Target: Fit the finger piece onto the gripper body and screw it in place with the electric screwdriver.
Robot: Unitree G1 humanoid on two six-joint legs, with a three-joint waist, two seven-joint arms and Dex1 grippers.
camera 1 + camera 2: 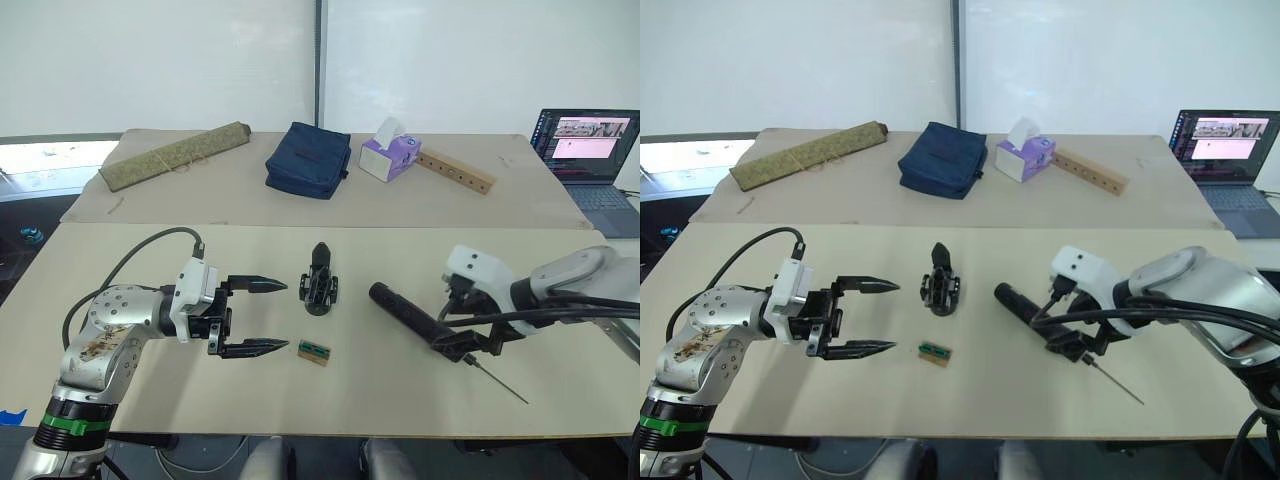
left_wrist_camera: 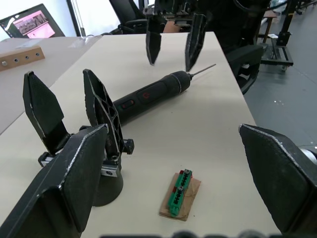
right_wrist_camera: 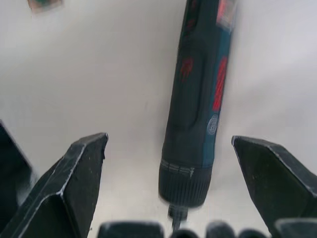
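the electric screwdriver (image 1: 408, 314) is still below the spread right gripper (image 3: 168, 188); lowering is needed next. the left gripper (image 1: 252, 316) is spread, empty.

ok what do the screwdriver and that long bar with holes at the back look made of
The electric screwdriver looks like matte black plastic or rubbery grip, barely reflective, with a thin shiny bit that seems metal. The long bar with holes looks like unpainted wood: pale tan and dull.

no legible text, labels or numbers anywhere
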